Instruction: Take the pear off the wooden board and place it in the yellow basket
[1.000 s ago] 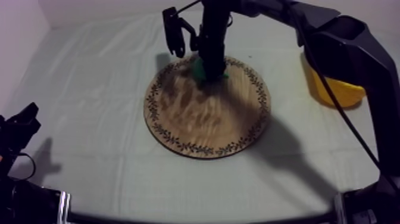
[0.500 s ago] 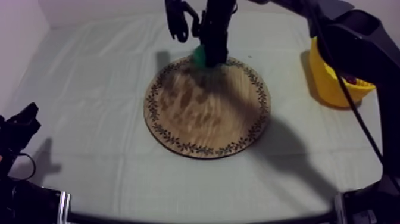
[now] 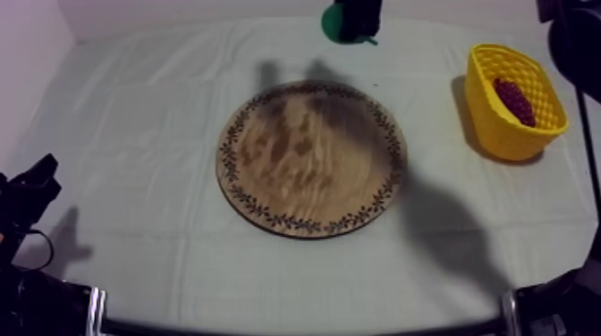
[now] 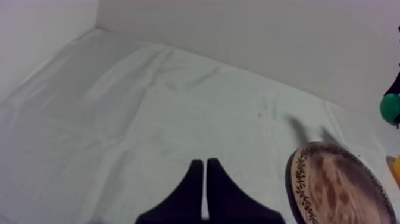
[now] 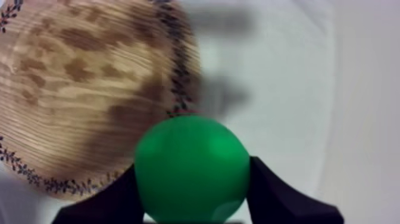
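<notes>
Top view first: green toy pear (image 3: pixel 335 23) held aloft.
Top view: the right gripper (image 3: pixel 359 18) grips the pear beyond the round wooden board with patterned rim (image 3: pixel 311 161), apparently high enough to travel to the yellow basket (image 3: pixel 496 134). Left wrist view: the left gripper (image 4: pixel 205 164), a narrow idle wedge, sits aside. Right wrist view: fingers (image 5: pixel 113 199) clamp the pear's flanks.

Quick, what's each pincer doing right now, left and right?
Left pincer: closed, holding nothing.
Right pincer: closed on the pear.
</notes>
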